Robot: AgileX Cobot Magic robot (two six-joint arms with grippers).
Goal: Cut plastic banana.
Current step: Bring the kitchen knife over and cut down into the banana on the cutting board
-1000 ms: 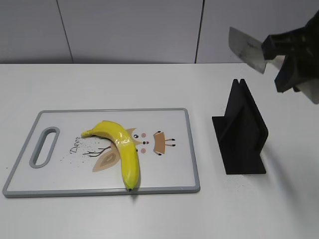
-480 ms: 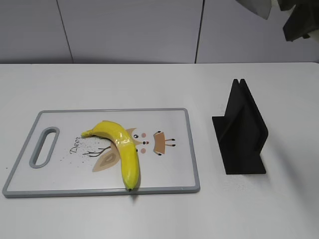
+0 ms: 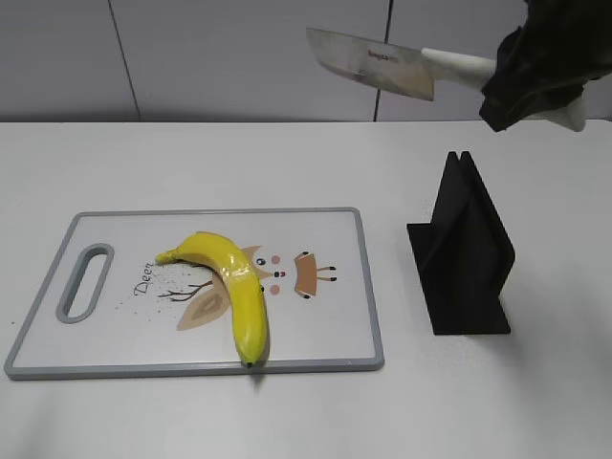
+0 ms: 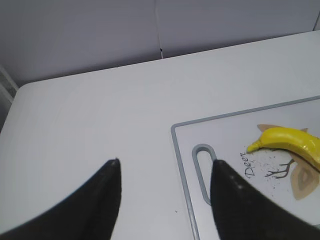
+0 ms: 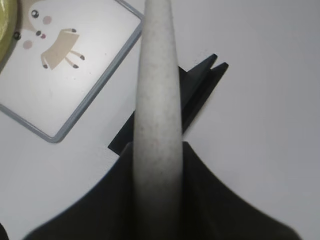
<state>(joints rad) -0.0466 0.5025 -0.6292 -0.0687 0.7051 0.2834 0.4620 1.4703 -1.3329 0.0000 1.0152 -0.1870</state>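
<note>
The plastic banana [image 3: 232, 283] is glossy yellow and curved. It lies on the white cutting board [image 3: 316, 325], near its middle, and its stem end shows in the left wrist view [image 4: 290, 142]. My right gripper [image 3: 528, 81] is shut on the white handle of a cleaver knife [image 3: 373, 63], held high above the table with the blade pointing left. The handle runs up the middle of the right wrist view [image 5: 157, 100]. My left gripper [image 4: 165, 172] is open and empty, above the bare table left of the board's handle slot [image 4: 202, 170].
A black knife stand [image 3: 464, 253] sits on the white table right of the board and shows under the knife handle in the right wrist view [image 5: 200, 82]. A grey wall runs along the table's back.
The right arm rose out of the top of the view, then came back in with the cleaver swung round, its blade now reaching left above the board's right end.
</note>
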